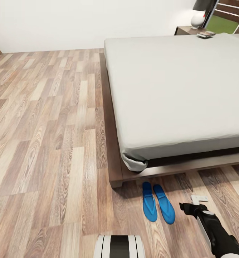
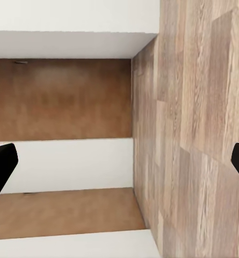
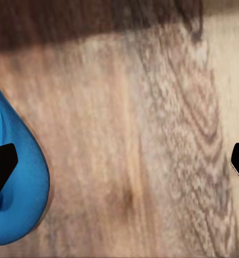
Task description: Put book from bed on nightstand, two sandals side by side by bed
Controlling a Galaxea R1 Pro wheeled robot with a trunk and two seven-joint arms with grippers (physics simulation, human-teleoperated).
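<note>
the book (image 1: 206, 34) lies on the far edge of the bed (image 1: 176, 89) by the nightstand, just in front of a white-based lamp (image 1: 198, 16) with a dark shade. the bed's off-white mattress is otherwise bare, its low dark wood frame running along the plank floor (image 1: 48, 143).

down at the near corner of the frame, the two blue sandals (image 1: 157, 206) sit side by side on the floor, heels towards the bed, almost touching each other and just clear of the frame.

the right gripper (image 1: 194, 204) hangs low beside the sandals, on their outer side; from its wrist camera the two dark fingertips (image 3: 1, 169) stand wide apart with nothing between them, one over the edge of a blue sandal (image 3: 14, 188).

the left gripper (image 2: 119, 166) is also spread wide and empty, pointed at floor, white wall and brown panels.
</note>
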